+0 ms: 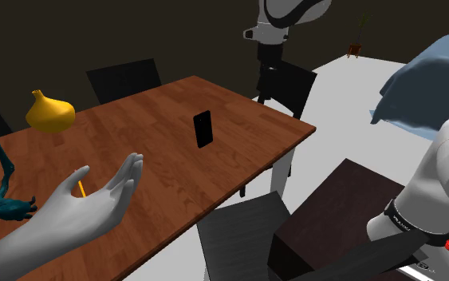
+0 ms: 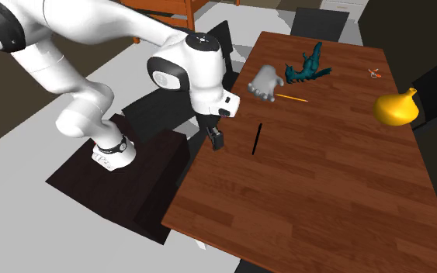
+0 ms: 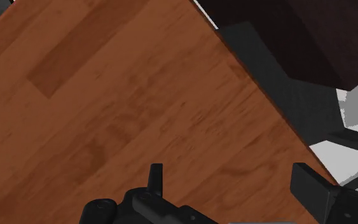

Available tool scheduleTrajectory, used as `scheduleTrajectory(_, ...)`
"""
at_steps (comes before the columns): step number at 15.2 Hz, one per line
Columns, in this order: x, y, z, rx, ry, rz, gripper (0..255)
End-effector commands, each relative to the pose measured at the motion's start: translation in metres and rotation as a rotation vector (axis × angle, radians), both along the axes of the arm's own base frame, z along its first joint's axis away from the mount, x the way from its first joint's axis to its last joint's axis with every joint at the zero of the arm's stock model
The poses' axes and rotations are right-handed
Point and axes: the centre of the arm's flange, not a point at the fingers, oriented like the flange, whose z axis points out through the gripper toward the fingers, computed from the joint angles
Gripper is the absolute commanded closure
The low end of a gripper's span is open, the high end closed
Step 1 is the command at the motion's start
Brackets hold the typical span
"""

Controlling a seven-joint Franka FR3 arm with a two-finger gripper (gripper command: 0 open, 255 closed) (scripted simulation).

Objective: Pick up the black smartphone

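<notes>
Here, nearest to me, the dark stand (image 1: 350, 191) carries the white arm (image 2: 61, 66), which reaches over a black chair (image 1: 242, 231) to the near edge of the wooden desk (image 2: 325, 202). The gripper (image 2: 215, 138) hangs at that edge. In the wrist view its fingers (image 3: 156, 179) stand well apart over bare wood, with nothing between them.

Just beyond, near the middle of the desk and clear of the gripper, is the black smartphone (image 1: 203, 129). The shoulder view gives me its full dark face; the second exterior view reduces it to a thin dark sliver.

Farther along the desk are a grey model hand (image 2: 265, 81), a thin orange stick (image 2: 290, 98) just beside it, a teal dragon-like figure (image 2: 308, 68) and a yellow gourd-shaped vessel (image 2: 395, 107). The second exterior view adds a tiny reddish item (image 2: 373, 74), too small for me to identify.

Another black chair (image 1: 123, 78) stands at the desk's far side. The shoulder view takes in blue bedding (image 1: 430, 80) and pale floor (image 1: 338, 112) past the desk's end.
</notes>
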Motion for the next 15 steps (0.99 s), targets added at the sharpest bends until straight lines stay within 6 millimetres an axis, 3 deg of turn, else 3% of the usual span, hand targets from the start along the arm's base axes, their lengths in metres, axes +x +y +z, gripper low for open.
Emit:
scheduleTrajectory(1, 0.021, 0.01, -0.006, 0.018, -0.01, 0.084, 0)
scheduleTrajectory(8, 0.085, 0.06, -0.032, 0.079, -0.042, 0.361, 0)
scheduleTrajectory(15, 0.133, 0.127, -0.053, 0.141, -0.074, 0.639, 0)
